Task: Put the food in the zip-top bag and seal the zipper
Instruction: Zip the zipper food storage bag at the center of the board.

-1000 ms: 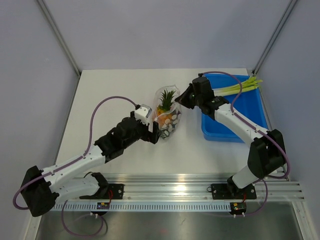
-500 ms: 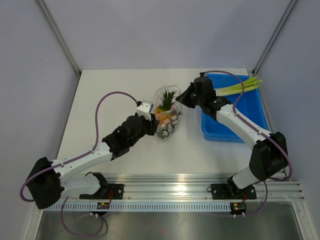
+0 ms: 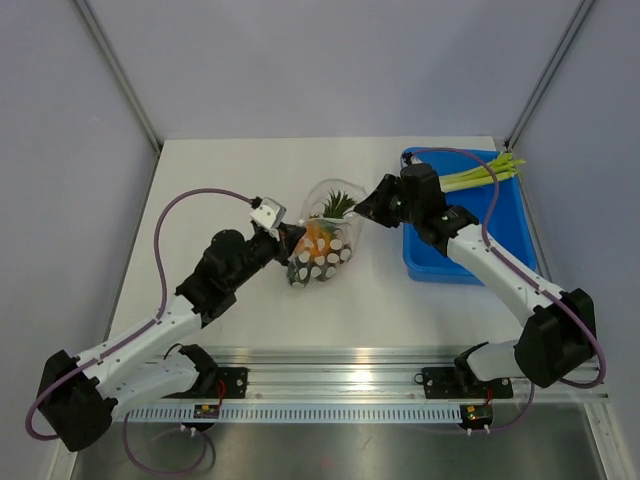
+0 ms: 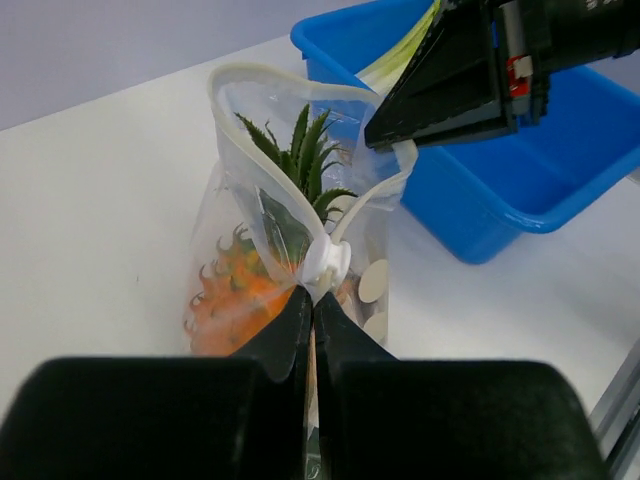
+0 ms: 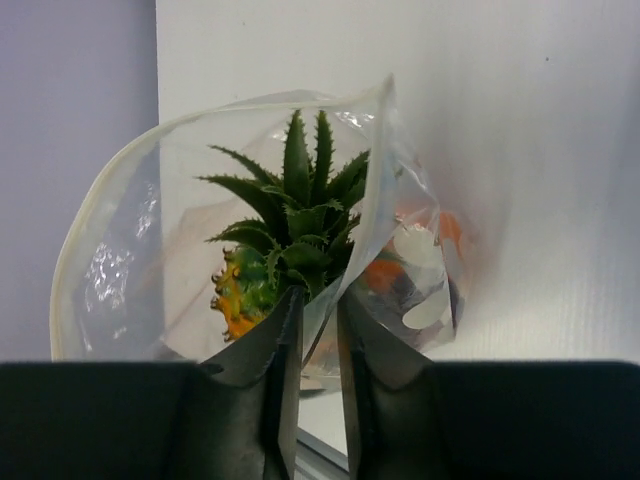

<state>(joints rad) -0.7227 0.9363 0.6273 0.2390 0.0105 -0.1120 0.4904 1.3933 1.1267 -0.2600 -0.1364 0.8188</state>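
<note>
Though dim through crinkly plastic, food (image 5: 295, 215) inside the zip-top bag (image 5: 120, 250).

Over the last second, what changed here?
The left gripper swung in and shut on the bag at its mouth edge, and the bag's bottom swung toward the left arm. The right gripper stayed at the opposite edge; its grip is unclear. The food stayed inside; the bin did not move.

Bright, even light, faint shadows, glare on the metal rail (image 3: 360, 378) and glints on the zip-top bag (image 5: 110, 275).
</note>
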